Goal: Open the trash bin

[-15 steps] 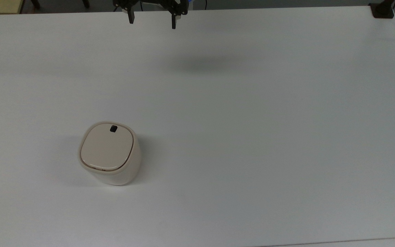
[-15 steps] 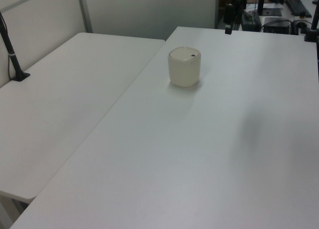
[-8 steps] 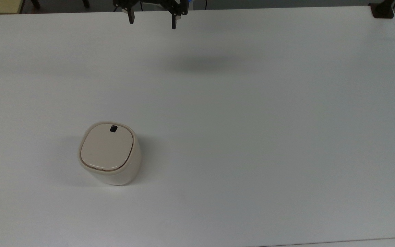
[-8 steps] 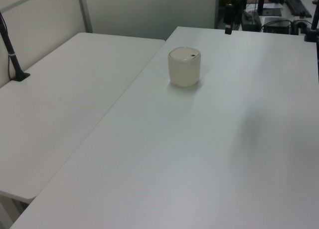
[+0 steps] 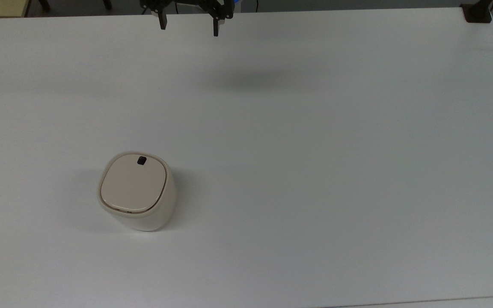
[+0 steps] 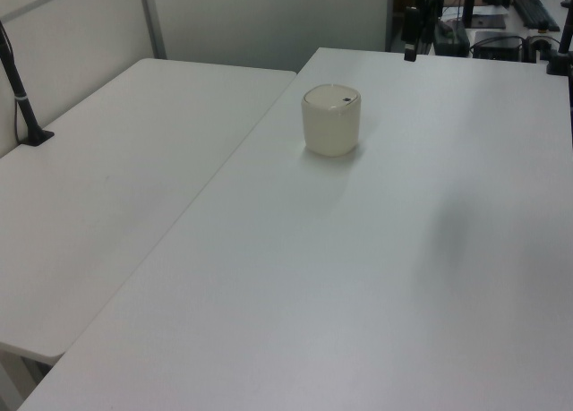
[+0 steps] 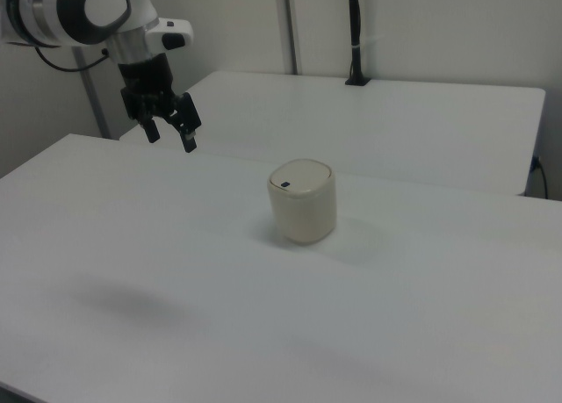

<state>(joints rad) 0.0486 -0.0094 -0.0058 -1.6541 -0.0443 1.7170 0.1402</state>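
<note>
Trash bin (image 5: 137, 190) (lid closed) well apart from hand (image 5: 189, 26)

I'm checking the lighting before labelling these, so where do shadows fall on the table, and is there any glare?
Top view: a soft grey shadow lies on the table below the open claw, and a faint one to the right of the trash bin. Right view: a blurred shadow patch at lower left; the bin's shadow falls right. No strong glare in these views.

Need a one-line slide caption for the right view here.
Panda gripper, fingers open, hangs above the white table to the right view's left of the closed cream trash bin.
</note>
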